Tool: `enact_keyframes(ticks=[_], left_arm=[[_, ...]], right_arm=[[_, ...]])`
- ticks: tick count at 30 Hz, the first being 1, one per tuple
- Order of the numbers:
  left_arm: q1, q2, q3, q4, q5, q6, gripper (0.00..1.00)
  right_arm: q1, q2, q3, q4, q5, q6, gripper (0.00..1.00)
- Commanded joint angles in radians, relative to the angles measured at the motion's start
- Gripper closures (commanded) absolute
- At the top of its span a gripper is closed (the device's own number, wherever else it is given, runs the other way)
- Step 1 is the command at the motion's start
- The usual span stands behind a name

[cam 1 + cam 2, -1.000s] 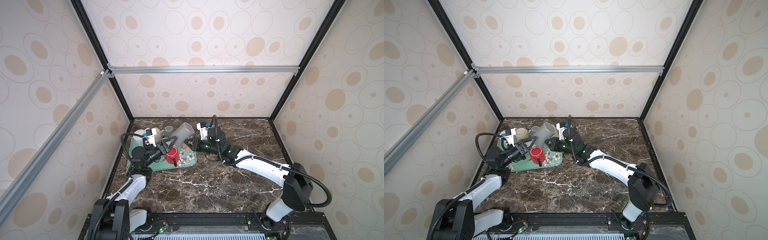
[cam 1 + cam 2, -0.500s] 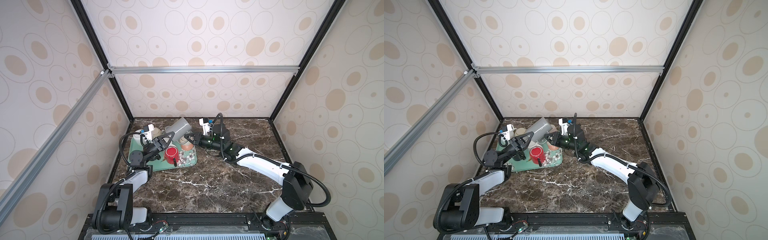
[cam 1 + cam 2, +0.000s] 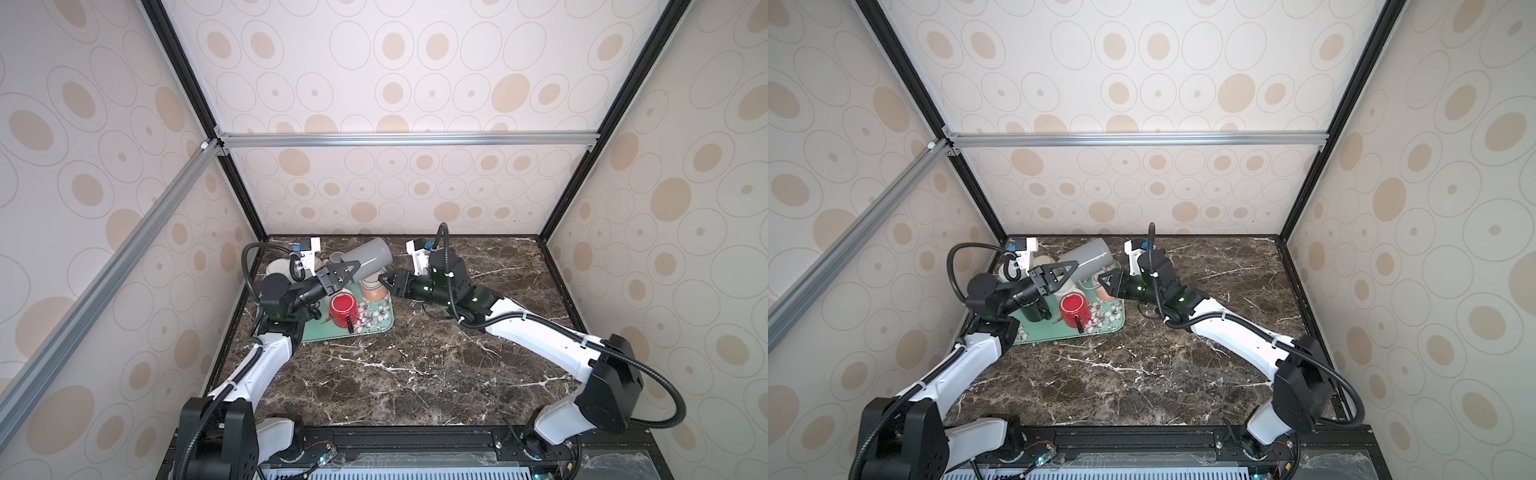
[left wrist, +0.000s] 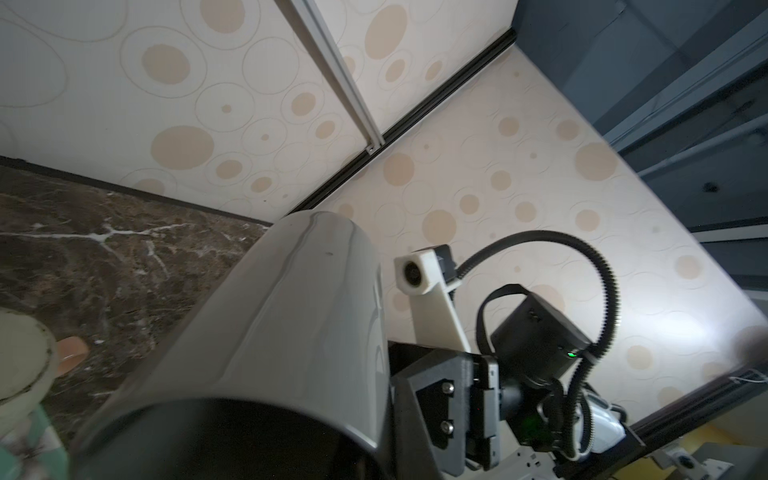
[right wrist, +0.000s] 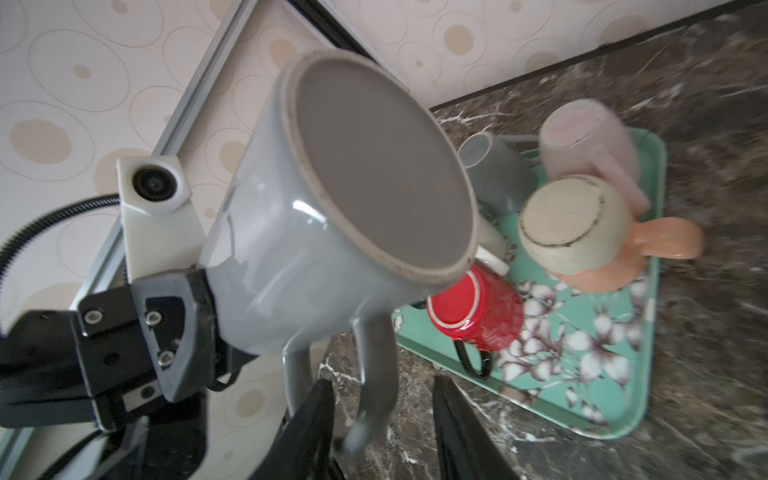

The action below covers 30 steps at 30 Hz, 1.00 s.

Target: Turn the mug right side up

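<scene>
two pincers meet over the mint-green floral tray (image 3: 376,321) at the back left of the dark marble tabletop (image 3: 415,374). the left pincer (image 3: 347,270) is clenched on the rim of the large grey ceramic mug (image 3: 368,257), holding it in the air above the tray's far edge, tilted on its side with its flat base raised toward the back wall and its mouth toward that pincer. the right pincer (image 5: 382,384) is released, its black fingers (image 5: 311,424) spread on either side of the mug's handle, which hangs between them; a red mug with a black handle (image 3: 343,309) sits on the tray below
</scene>
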Motion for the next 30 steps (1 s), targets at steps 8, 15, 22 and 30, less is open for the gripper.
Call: enact_keyframes(ticks=[8, 15, 22, 30], left_arm=[[-0.097, 0.085, 0.380, -0.675, -0.208, 0.560, 1.00], [-0.209, 0.214, 0.517, -0.764, -0.323, 0.624, 1.00], [-0.324, 0.389, 0.700, -0.917, -0.410, 0.703, 1.00], [-0.433, 0.726, 1.130, -1.253, -0.519, 0.887, 1.00]], right_arm=[[-0.045, -0.210, -0.154, -0.338, 0.254, -0.160, 0.54], [-0.113, -0.283, -0.211, -0.436, 0.229, -0.195, 0.53], [-0.220, -0.340, -0.284, -0.445, 0.188, -0.213, 0.52], [-0.352, -0.341, -0.317, -0.493, 0.171, -0.225, 0.52]])
